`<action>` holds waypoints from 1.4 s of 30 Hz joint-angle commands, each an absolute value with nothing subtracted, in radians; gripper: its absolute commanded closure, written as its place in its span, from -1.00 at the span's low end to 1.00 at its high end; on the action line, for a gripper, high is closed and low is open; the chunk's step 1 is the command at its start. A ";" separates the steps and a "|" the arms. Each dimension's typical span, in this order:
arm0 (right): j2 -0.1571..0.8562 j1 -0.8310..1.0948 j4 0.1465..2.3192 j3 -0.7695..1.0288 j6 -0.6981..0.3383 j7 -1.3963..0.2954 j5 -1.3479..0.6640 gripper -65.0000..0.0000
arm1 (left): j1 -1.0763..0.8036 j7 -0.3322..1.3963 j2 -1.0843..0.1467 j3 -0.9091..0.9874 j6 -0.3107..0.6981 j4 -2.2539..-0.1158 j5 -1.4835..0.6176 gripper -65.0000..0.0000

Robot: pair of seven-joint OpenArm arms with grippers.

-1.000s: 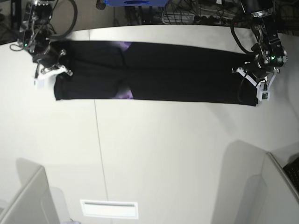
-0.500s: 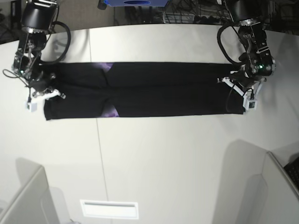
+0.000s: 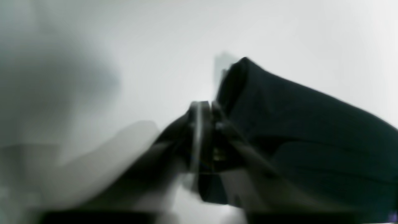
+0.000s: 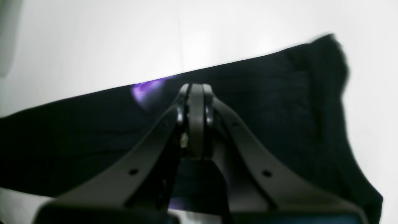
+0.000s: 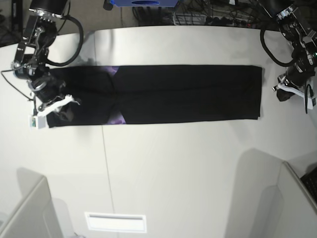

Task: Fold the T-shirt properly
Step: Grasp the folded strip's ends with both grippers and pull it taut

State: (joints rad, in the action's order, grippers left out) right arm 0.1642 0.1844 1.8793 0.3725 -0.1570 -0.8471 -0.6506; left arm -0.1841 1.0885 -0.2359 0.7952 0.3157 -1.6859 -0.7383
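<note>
A robotics lab: white worktable (image 5: 173, 168), tangled cables (image 5: 208, 17) behind it, two mounted arms

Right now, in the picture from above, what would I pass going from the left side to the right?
Right pincer at the shirt's end → long black T-shirt folded into a strip on the table → left pincer, clear of the cloth.

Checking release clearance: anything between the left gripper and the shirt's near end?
Only bare table separates the left gripper from the shirt, seen in the base view.
</note>
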 commanded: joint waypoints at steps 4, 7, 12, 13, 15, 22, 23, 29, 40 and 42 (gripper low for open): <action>0.177 0.183 1.899 0.378 -0.160 -0.834 -0.659 1.00 | -0.177 1.078 -0.245 0.797 0.323 -1.595 -0.834 -0.59; 0.177 0.194 1.899 0.378 -0.160 -0.834 -0.659 1.00 | -0.166 1.078 -0.242 0.786 0.358 -1.554 -0.848 -0.96; 0.177 0.217 1.900 0.377 -0.162 -0.834 -0.659 1.00 | -0.140 1.078 -0.240 0.785 0.403 -1.472 -0.848 -0.96; 0.177 0.222 1.900 0.377 -0.162 -0.832 -0.659 1.00 | -0.136 1.078 -0.242 0.785 0.403 -1.445 -0.848 -0.96; 0.177 0.225 1.900 0.377 -0.162 -0.832 -0.659 1.00 | -0.130 1.078 -0.245 0.762 0.403 -1.399 -0.848 -0.96; 0.177 0.239 1.902 0.377 -0.162 -0.834 -0.659 1.00 | -0.125 1.078 -0.268 0.647 0.406 -1.326 -0.848 -0.32; 0.177 0.239 1.902 0.377 -0.162 -0.834 -0.659 1.00 | -0.125 1.078 -0.269 0.644 0.406 -1.326 -0.848 -0.09; 0.177 0.242 1.902 0.377 -0.162 -0.834 -0.659 1.00 | -0.122 1.078 -0.275 0.653 0.406 -1.325 -0.846 1.00; 0.117 0.240 1.902 0.389 -0.162 -0.826 -0.659 1.00 | -0.205 0.917 -0.390 0.642 0.403 -1.411 -0.834 1.00; 0.111 0.234 1.902 0.407 -0.162 -0.826 -0.659 1.00 | -0.232 0.909 -0.386 0.639 0.401 -1.480 -0.762 1.00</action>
State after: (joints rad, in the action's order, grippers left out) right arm 0.1028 0.2470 1.8812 0.3977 -0.1574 -0.8555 -0.6498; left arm -0.2371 0.9279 -0.3668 0.6342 0.3931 -1.4635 -0.7452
